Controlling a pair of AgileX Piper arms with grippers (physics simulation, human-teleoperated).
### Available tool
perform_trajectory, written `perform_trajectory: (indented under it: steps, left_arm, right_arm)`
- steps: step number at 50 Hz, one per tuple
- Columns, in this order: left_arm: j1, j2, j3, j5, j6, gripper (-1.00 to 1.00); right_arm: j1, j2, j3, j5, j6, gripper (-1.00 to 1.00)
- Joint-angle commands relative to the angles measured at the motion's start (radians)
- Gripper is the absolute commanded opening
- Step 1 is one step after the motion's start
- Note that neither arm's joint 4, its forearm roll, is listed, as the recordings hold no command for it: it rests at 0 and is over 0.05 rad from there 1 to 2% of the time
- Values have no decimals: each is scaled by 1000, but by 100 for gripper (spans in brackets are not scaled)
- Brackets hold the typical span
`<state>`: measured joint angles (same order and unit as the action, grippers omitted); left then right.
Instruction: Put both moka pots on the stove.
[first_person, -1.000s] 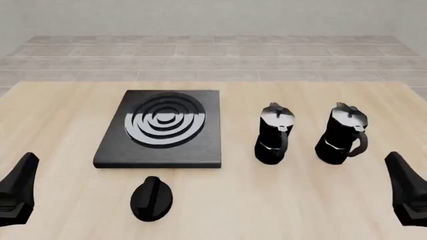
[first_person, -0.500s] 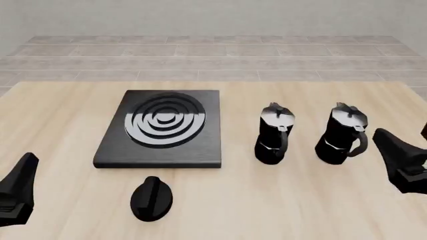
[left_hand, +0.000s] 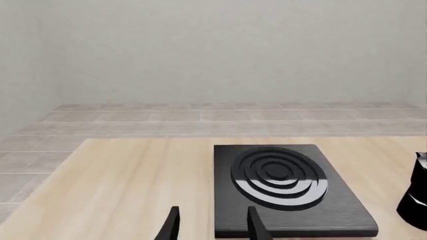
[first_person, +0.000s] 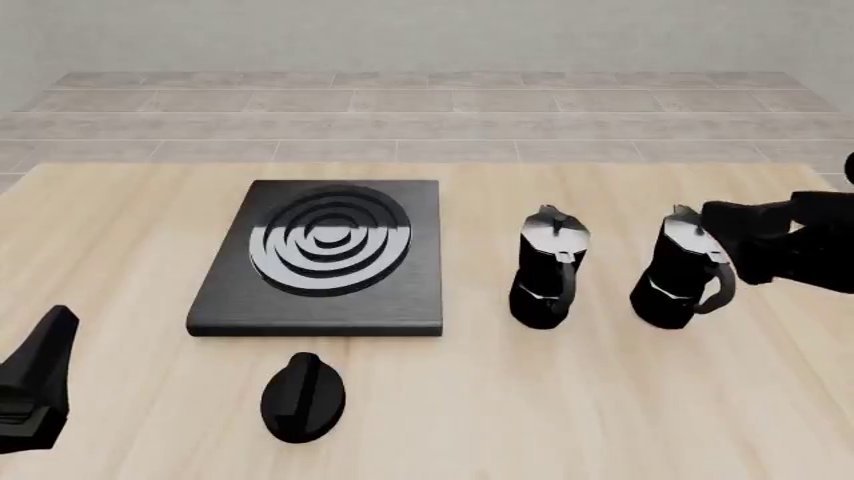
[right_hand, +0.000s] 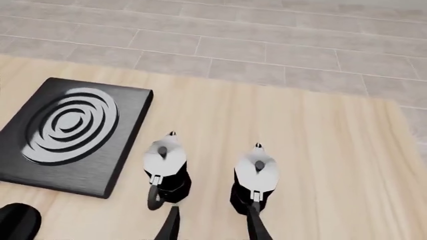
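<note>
Two black moka pots with silvery lids stand upright on the table right of the stove (first_person: 320, 255), one nearer it (first_person: 547, 268) and one further right (first_person: 686, 270). My right gripper (first_person: 737, 240) hovers just right of and above the right-hand pot, touching nothing. In the right wrist view its fingers are apart, so the gripper (right_hand: 213, 226) is open above both pots (right_hand: 167, 167) (right_hand: 255, 177), beside the stove (right_hand: 73, 132). My left gripper (first_person: 40, 385) sits low at the near left and is open (left_hand: 212, 229), with nothing between its fingers, short of the stove (left_hand: 287, 182).
A black oval knob with a ridge (first_person: 303, 396) lies on the table in front of the stove's near edge. The wooden table ends at a tiled floor beyond. One pot (left_hand: 417, 200) shows at the edge of the left wrist view.
My right gripper has risen from the near right corner and swung forward and left, up beside the right-hand pot. The left gripper, the pots and the stove have not moved.
</note>
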<state>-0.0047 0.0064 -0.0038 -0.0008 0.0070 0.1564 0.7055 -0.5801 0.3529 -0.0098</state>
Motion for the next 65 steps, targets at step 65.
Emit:
perform_trajectory:
  steps: [65]
  left_arm:
    - [-1, 23, 0, -20, -29, 100]
  right_arm:
    - [200, 539, -274, 34, 208, 100]
